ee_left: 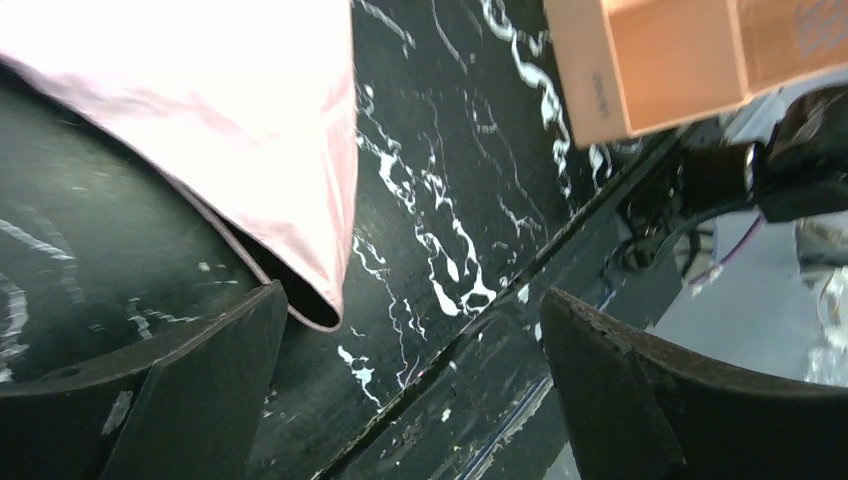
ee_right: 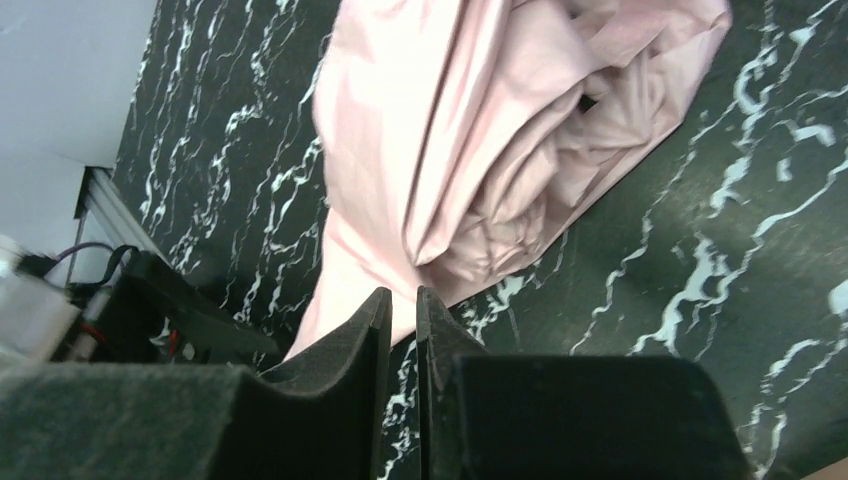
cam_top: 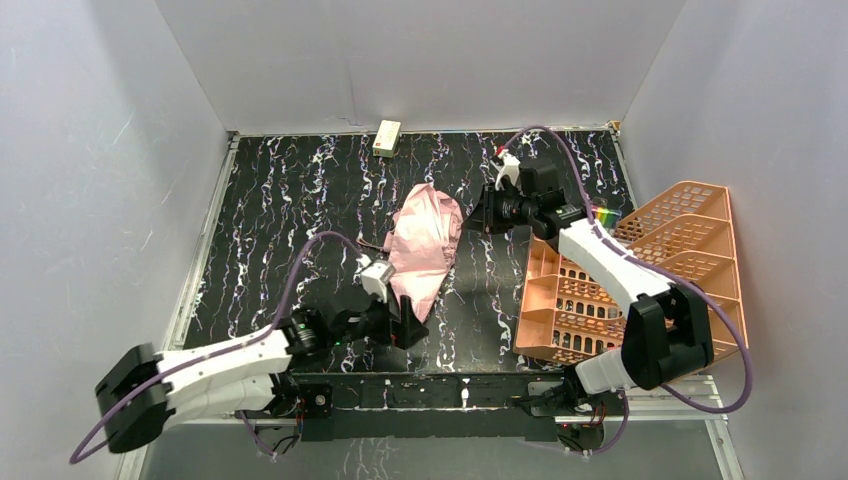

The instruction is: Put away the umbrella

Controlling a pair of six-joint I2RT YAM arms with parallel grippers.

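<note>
Nearest the arm bases, just on the near side of the umbrella [cam_top: 424, 248], the left gripper [ee_left: 410, 305] sits low over the bench [cam_top: 300, 200]. Its jaws are spread wide and hold nothing. The umbrella's near tip, pale pink with a dark edge, lies just beside one finger.

The umbrella is about mid-bench, collapsed into a loose, crumpled heap with the pink face up, narrowing toward its near end. It looks light and limp. The thin, smooth cloth would likely slide and bunch under a pinch, and the ribs inside seem slender enough to bend if squeezed across. I would take hold of something stiff, either the folded bundle of ribs where the pleats gather or the handle, not a single flap of cloth. Neither handle nor strap can be picked out here.

Just off the umbrella's far right edge hangs the right gripper [ee_right: 401, 305]. Its jaws are drawn almost together with only a thin slit between them, and nothing shows in that slit. The fabric lies just past the tips.

To the right of the umbrella, well apart from it, stands an orange rack [cam_top: 560, 345]. Beyond the umbrella, against the back wall, lies a small cream box [cam_top: 387, 137].

The count is one umbrella, one rack, one box and two grippers.
</note>
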